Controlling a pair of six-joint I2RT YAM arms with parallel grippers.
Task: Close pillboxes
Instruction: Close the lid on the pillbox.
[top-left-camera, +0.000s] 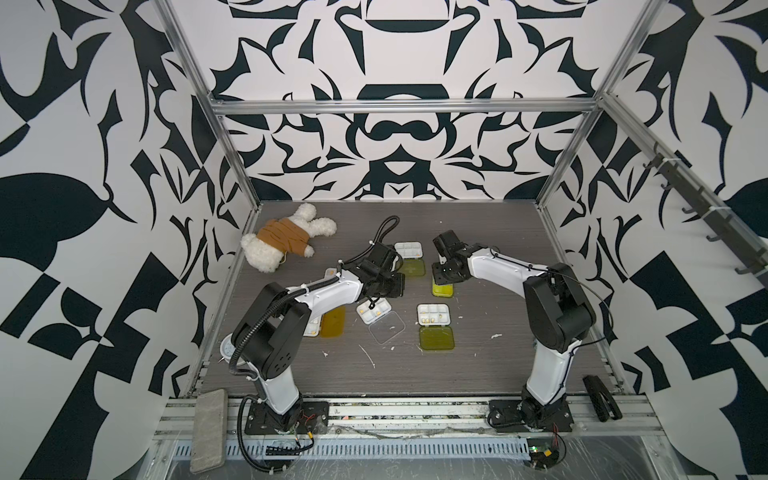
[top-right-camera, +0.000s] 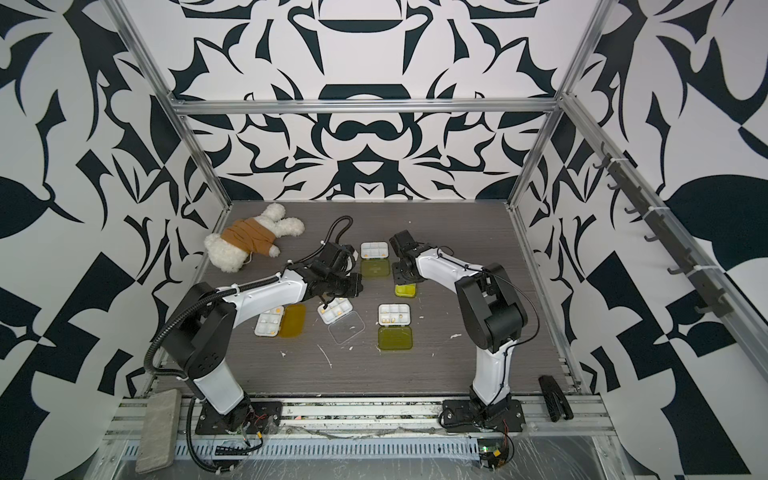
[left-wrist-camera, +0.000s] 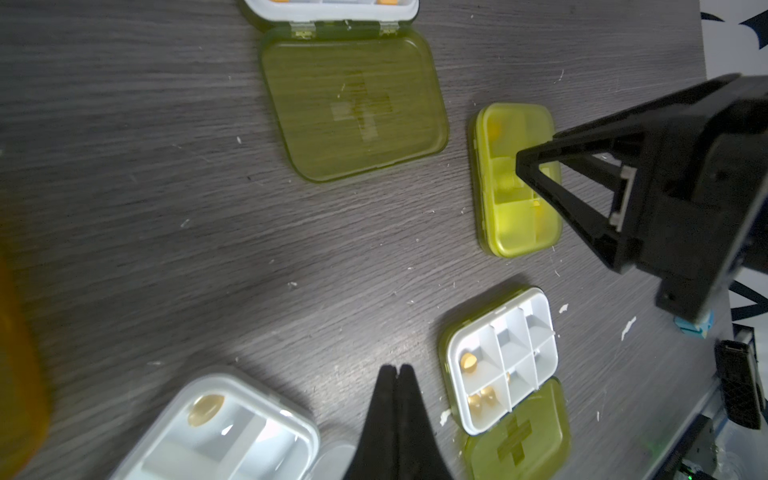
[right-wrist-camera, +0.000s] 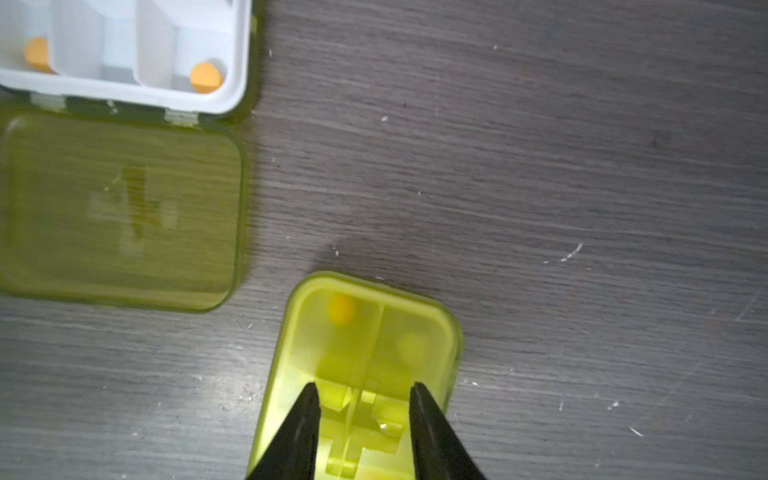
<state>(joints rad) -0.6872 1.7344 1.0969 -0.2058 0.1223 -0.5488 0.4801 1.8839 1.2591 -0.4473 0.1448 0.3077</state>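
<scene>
Pillbox, rounded translucent yellow-green plastic, sits closed on woodgrain table.

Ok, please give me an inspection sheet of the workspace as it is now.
Surface: grey table, white crumbs scattered.
Job's things: closed pillbox under the right gripper; far green pillbox, near green pillbox, clear pillbox, amber pillbox lie open.
Clutter: plush toy, grey block, black object.
Grippers: left gripper shut, empty; right gripper open above the closed lid.
Cables: black conduit along the left arm.
Surroundings: patterned walls, aluminium frame.
</scene>
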